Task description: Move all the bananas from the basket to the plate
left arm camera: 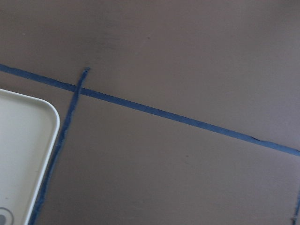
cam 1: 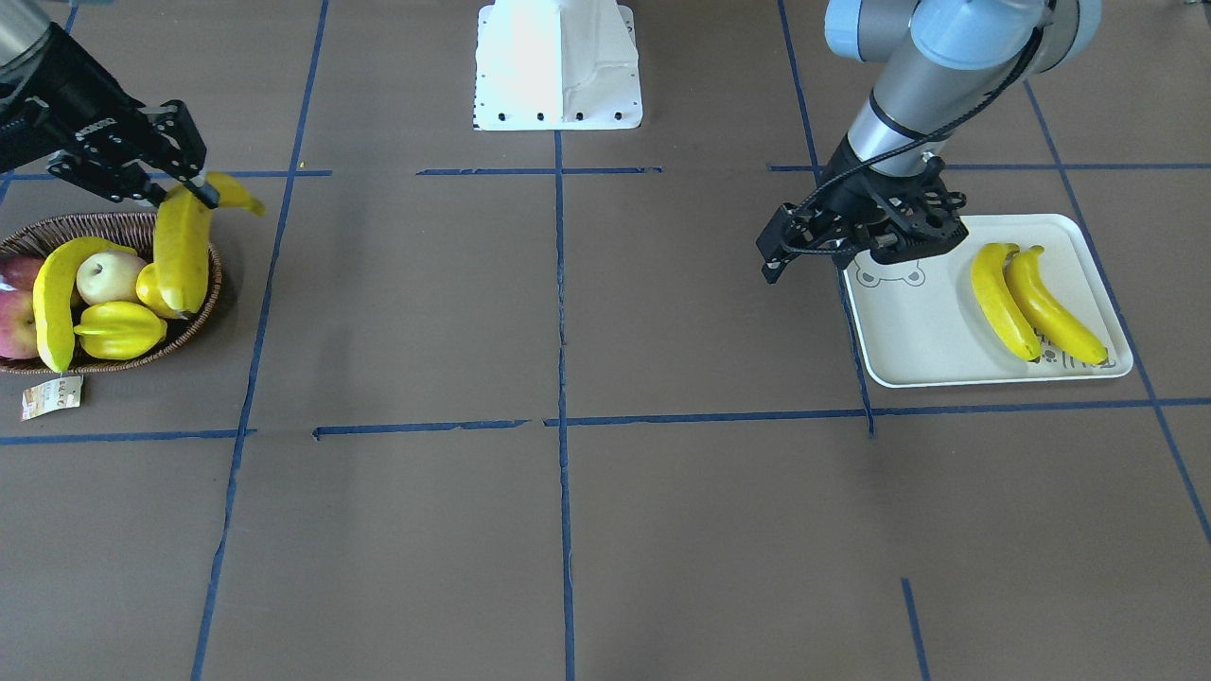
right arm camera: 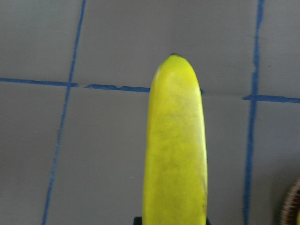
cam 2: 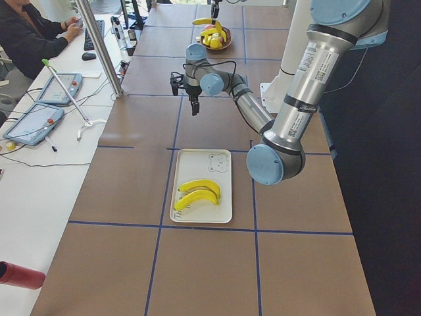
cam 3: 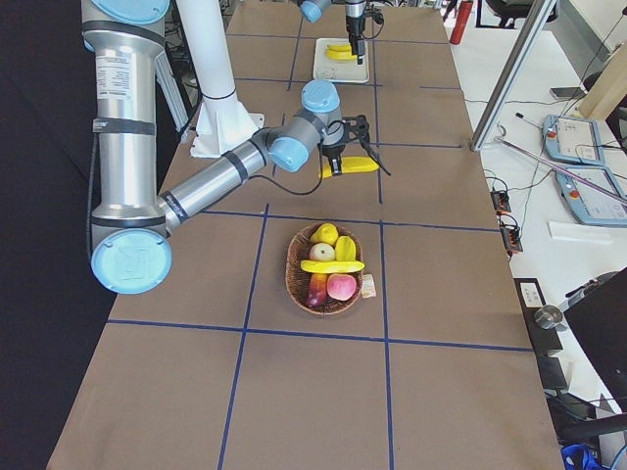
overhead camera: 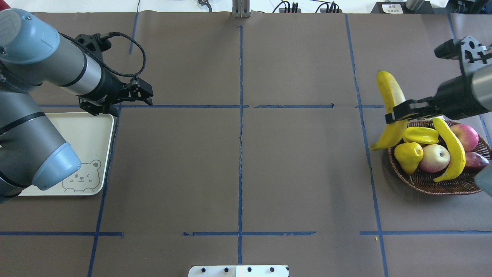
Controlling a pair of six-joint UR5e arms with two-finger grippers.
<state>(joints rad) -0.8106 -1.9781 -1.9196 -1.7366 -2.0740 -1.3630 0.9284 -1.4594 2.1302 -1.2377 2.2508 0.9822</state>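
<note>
My right gripper (overhead camera: 396,113) pinches a banana (overhead camera: 389,92) mid-length, aloft by the rim of the basket (overhead camera: 423,186) at its ten o'clock. A second banana (overhead camera: 453,150) lies inside, and two more bananas (cam 1: 998,303) lie on the plate (cam 1: 918,331) at nine o'clock on the table (overhead camera: 238,173). The fruit looks light, stiff and slick, so I judge a mid-body hold best; the left gripper (overhead camera: 145,95) is empty, and it is parted wide.

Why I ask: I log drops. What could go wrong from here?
1. The right hand pinches the lifted banana across a narrow band; it could swivel or slip on the long way across.
2. The plate already holds two bananas, so a careless set-down may knock them.
3. The left hand hovers by the plate's corner, in the likely path.
</note>
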